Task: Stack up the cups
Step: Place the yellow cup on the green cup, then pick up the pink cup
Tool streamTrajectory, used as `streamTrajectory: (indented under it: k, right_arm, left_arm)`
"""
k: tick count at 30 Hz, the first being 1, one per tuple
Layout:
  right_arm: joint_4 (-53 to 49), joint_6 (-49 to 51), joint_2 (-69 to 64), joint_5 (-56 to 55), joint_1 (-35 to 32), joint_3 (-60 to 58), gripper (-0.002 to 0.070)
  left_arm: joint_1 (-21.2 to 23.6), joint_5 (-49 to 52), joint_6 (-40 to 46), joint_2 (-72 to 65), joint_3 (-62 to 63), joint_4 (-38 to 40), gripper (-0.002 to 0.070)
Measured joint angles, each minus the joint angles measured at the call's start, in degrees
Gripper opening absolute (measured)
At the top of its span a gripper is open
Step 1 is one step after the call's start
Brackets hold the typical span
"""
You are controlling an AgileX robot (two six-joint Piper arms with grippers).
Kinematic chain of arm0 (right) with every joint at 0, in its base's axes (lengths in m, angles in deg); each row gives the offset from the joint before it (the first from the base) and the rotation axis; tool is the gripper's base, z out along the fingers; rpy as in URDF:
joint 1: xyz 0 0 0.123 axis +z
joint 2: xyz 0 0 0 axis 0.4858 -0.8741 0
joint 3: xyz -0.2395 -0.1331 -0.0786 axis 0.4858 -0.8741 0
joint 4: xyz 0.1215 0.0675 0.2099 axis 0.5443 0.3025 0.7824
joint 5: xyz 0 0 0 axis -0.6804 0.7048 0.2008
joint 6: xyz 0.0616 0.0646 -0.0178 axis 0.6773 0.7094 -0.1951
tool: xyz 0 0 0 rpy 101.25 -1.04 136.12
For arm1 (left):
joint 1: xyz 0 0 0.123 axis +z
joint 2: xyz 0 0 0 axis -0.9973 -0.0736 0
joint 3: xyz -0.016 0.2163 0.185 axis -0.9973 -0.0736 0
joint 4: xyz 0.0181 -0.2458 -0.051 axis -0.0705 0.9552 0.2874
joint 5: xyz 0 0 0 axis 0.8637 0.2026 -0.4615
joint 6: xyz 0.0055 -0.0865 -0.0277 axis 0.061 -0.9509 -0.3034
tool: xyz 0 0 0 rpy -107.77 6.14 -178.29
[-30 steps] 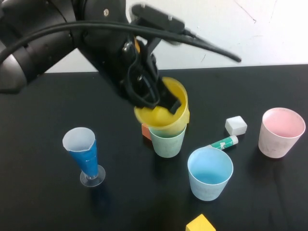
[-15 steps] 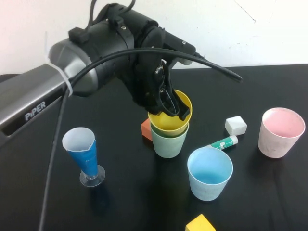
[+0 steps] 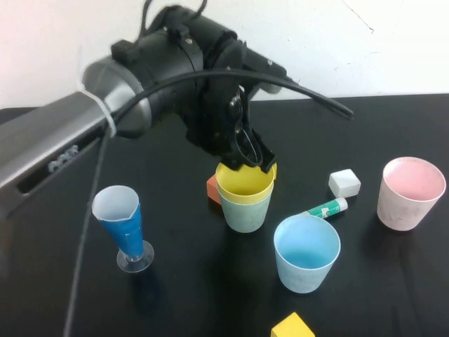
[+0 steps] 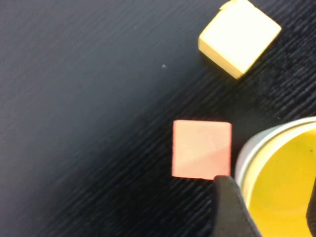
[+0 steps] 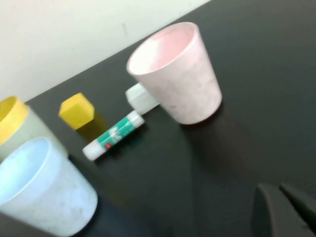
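The yellow cup (image 3: 244, 181) sits upright, nested in the green cup (image 3: 245, 210) at the table's middle. My left gripper (image 3: 251, 156) hovers over the stack's far rim, open. In the left wrist view (image 4: 269, 212) one finger (image 4: 229, 210) is outside the yellow cup's (image 4: 281, 187) rim and the other is far across it. The light blue cup (image 3: 306, 253) stands in front and to the right of the stack. The pink cup (image 3: 410, 193) stands at the far right. My right gripper (image 5: 284, 207) is shut and empty, low near the pink cup (image 5: 175, 74), and out of the high view.
A blue-and-white paper cone (image 3: 123, 225) on a clear base stands at the left. An orange block (image 3: 212, 188) touches the stack's left side. A white block (image 3: 344, 182) and a glue stick (image 3: 326, 208) lie right of it. A yellow block (image 3: 292, 326) is at the front edge; another (image 4: 239, 37) lies behind the stack.
The yellow cup went from tilted in my left gripper above the green cup to seated upright inside it. The fingers have spread off its wall.
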Motion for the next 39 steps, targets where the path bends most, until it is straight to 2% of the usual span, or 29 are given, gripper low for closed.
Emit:
streamTrajectory:
  k: [2,7,10,20,26,32,36,39]
  right_arm:
    - [2.45,-3.70,0.00,0.99,0.00,0.14,-0.0003]
    - [3.39,-12.77,-1.46,5.65,0.00,7.29,-0.0003]
    - [1.13,-17.52,-8.19,9.20,0.00,14.25,-0.0003]
    - [-8.48,-32.12,-38.17,30.05,0.00,42.55,-0.0003]
    - [-12.71,-37.48,-54.40,40.69,0.14,59.01,-0.0003]
    - [-20.73,-37.05,-70.53,45.85,6.24,72.92,-0.0003]
    - [-29.64,-33.11,-80.70,48.21,11.65,80.80,-0.0003]
    - [-31.37,-29.98,-87.52,48.72,12.83,85.53,0.0001]
  left_arm:
    - [0.00,0.13,-0.03,1.55,0.25,-0.71,0.0268]
    - [0.00,-0.51,0.43,8.59,-0.40,-0.96,0.0058]
    - [0.00,-3.88,0.80,14.57,-4.73,-0.70,0.0017]
    - [0.00,-15.01,1.13,39.40,-35.09,1.77,0.0001]
    - [0.00,-20.22,0.27,51.48,-49.77,3.83,0.0001]
    - [0.00,-24.93,-2.58,58.03,-59.87,8.00,0.0000]
    - [0.00,-27.23,-2.80,59.35,-64.32,10.56,-0.0001]
    - [0.00,-27.62,-2.80,59.44,-65.27,11.48,-0.0001]
